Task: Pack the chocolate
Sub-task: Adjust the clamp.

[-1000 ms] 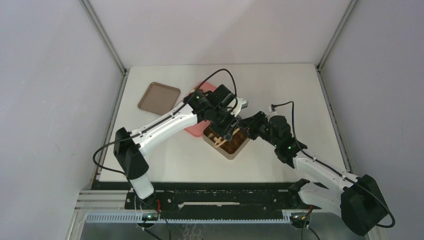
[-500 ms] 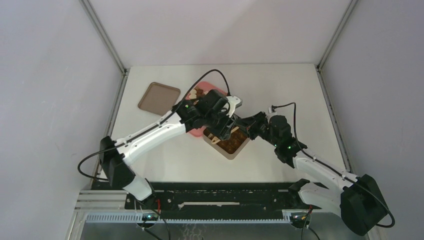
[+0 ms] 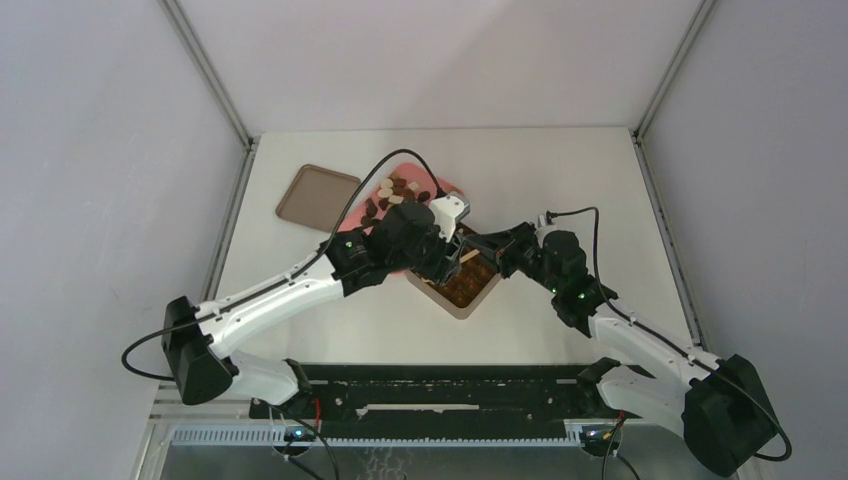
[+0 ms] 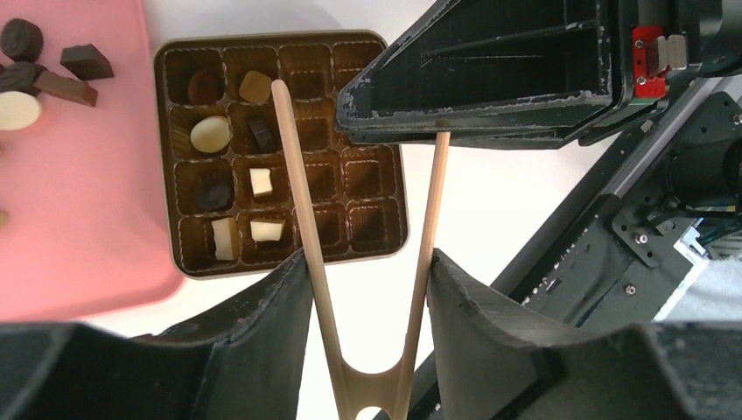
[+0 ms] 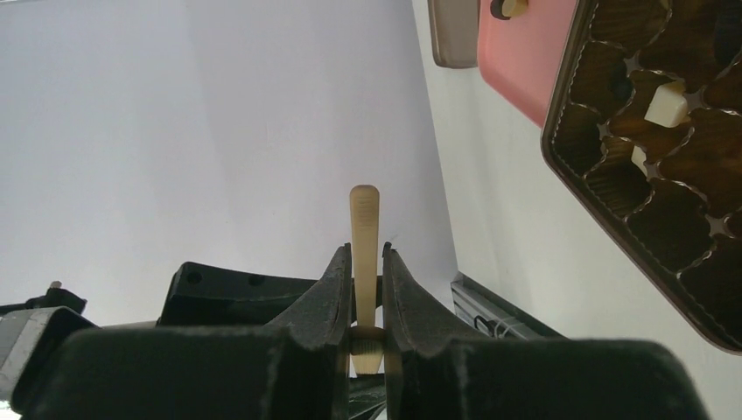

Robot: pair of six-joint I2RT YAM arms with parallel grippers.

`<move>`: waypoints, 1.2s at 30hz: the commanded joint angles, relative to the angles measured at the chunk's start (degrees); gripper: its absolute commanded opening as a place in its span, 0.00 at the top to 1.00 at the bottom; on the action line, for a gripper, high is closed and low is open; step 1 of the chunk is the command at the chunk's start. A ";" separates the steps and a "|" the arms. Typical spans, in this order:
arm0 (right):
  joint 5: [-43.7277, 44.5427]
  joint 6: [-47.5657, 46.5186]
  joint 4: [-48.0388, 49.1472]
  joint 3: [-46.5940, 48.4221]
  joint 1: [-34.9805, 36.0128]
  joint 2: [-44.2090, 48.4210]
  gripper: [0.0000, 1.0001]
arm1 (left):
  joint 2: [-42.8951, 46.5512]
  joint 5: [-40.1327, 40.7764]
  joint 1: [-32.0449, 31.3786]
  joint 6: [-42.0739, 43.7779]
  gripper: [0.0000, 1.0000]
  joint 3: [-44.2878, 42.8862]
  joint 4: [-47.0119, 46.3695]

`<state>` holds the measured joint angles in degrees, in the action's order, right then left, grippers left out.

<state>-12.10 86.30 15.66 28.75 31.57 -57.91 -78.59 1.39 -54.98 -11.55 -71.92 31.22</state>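
From above, the left hand (image 3: 443, 262) and right hand (image 3: 492, 250) meet over the square tin (image 3: 470, 298). Most of the chocolate (image 3: 398, 190) lies loose on the pink tray (image 3: 452, 190) behind the tin, and a brown lid (image 3: 318, 195) sits apart on the bench (image 3: 560, 170). With the arms this crowded, a sideways move could probably shove the tin or bump the other arm. In the left wrist view, the left hand (image 4: 367, 262) is half spread and brackets the wooden tongs (image 4: 297, 175), both blades pressing on its fingers. One blade runs under the right hand, and eight pieces already sit in the tin's cells (image 4: 211, 133). Two hands on one thin tool is the likely hazard: a pull from either could bend, snap or twist it, and the free tip over the tin could dislodge a seated piece. In the right wrist view, the right hand (image 5: 363, 255) is clamped edge-on on a blade (image 5: 364, 219), a narrow hold that may slip. No brand, label or legible writing shows in any view.
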 commanded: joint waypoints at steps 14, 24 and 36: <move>-0.56 2.79 0.34 0.39 0.11 1.41 1.00 | 8.56 11.52 -2.16 2.89 0.45 9.15 -15.28; -1.26 3.29 0.71 0.43 0.16 0.77 1.00 | 9.76 8.87 -2.15 3.37 0.45 11.42 -18.68; 1.49 -0.39 -2.46 0.43 -0.31 3.61 0.74 | 9.91 9.40 -2.06 2.23 0.68 10.76 -16.90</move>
<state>-11.68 88.92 15.31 28.75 31.57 -56.88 -70.72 7.03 -57.84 -9.15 -60.75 16.10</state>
